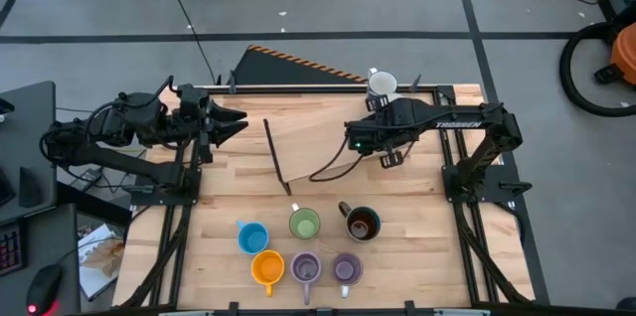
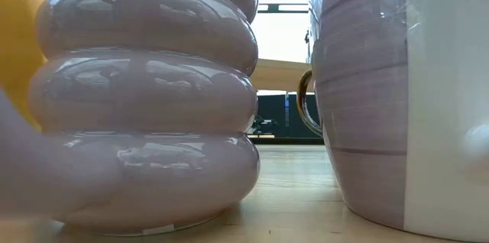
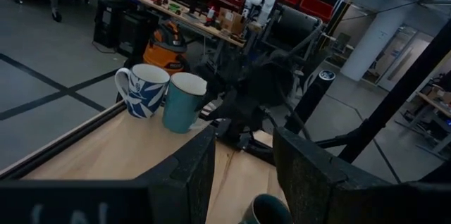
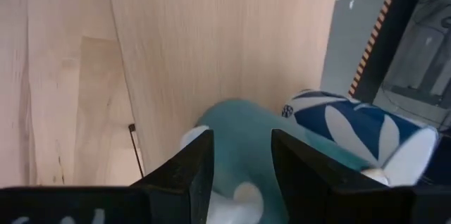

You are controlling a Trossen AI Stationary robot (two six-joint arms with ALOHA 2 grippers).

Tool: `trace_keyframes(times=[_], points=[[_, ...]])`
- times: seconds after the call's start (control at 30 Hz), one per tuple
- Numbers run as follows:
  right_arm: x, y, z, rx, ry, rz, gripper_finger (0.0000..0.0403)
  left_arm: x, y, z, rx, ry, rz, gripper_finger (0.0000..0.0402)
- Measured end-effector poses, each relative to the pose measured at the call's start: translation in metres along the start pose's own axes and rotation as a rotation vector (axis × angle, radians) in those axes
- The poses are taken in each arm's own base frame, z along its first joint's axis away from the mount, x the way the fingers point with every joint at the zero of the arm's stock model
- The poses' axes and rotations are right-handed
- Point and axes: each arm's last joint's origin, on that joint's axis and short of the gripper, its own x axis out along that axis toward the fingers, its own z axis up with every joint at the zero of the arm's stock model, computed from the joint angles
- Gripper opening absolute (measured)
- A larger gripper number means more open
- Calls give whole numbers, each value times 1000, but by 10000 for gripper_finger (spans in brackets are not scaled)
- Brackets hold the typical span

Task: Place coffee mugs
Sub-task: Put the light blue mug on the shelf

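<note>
Two purple mugs fill the low view, pressed close to the camera at the front of the wooden counter (image 1: 328,172).

The left purple mug (image 2: 153,98) is ribbed in stacked rings; the right purple mug (image 2: 359,90) sits just beside it, with part of the orange mug (image 2: 19,52) at the edge. From above, six mugs stand in two rows near the front edge: blue mug (image 1: 252,237), green mug (image 1: 304,223) and dark brown mug (image 1: 362,223) behind, the orange and two purple in front. At the far edge stand a teal mug (image 3: 183,102) and a blue-and-white patterned mug (image 3: 144,90), touching. The right tool (image 4: 236,175) hangs over the teal mug, fingers spread to either side of it. The left tool (image 1: 231,123) waits above the counter's far left, fingers spread and holding nothing.
</note>
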Motion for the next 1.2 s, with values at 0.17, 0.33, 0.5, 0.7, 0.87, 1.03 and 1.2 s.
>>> trace_keyframes(times=[0.17, 0.33, 0.5, 0.7, 0.87, 1.03, 1.2], points=[[-8, 7, -9, 1, -21, -24, 148, 0, 0, 0, 1, 1, 1, 151], [-13, 11, -13, 20, -37, -23, 148, 0, 0, 0, 4, 3, 2, 151], [-11, 18, -17, -1, -34, -20, 148, 0, 0, 0, 4, 3, 2, 151], [-8, 22, -27, 12, -17, -24, 148, 0, 0, -1, 0, 14, -19, 151], [-13, 20, -39, 54, -33, -54, 148, 0, 0, -1, -1, 15, -22, 151], [-23, 19, -52, 77, -74, -59, 148, 0, 0, -1, -1, 16, -22, 151], [-48, 17, -64, 143, -184, -63, 148, 0, 0, -1, 2, 15, -22, 151]])
